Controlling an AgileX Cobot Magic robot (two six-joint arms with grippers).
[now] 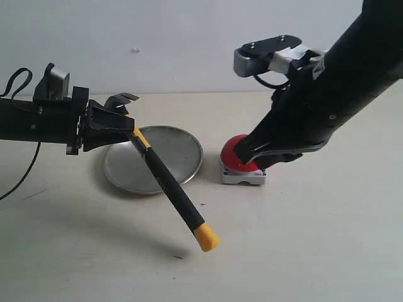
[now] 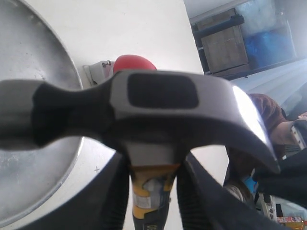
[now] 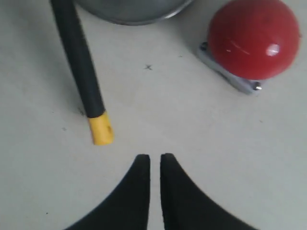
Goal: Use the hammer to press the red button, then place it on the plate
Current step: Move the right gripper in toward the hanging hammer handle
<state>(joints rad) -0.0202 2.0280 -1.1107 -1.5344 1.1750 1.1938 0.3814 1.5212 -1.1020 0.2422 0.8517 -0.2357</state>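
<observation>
My left gripper (image 1: 123,129) is shut on the hammer (image 1: 167,182), just below its dark head. The head is over the left part of the silver plate (image 1: 182,148). The black handle slants down toward the front, and its yellow end hangs just above the table. In the left wrist view the hammer head (image 2: 158,100) fills the frame, with black fingers (image 2: 112,191) on both sides of the yellow neck. The red button (image 1: 236,151) sits on its grey base, right of the plate. My right gripper (image 1: 252,157) hovers high over the bare table in front of the button, empty, with its fingertips (image 3: 142,163) almost touching.
A white wall runs along the table's far edge. In the right wrist view the yellow handle end (image 3: 101,129) lies between the plate rim (image 3: 129,12) and my right gripper (image 3: 154,160). The button (image 3: 254,38) is off to one side.
</observation>
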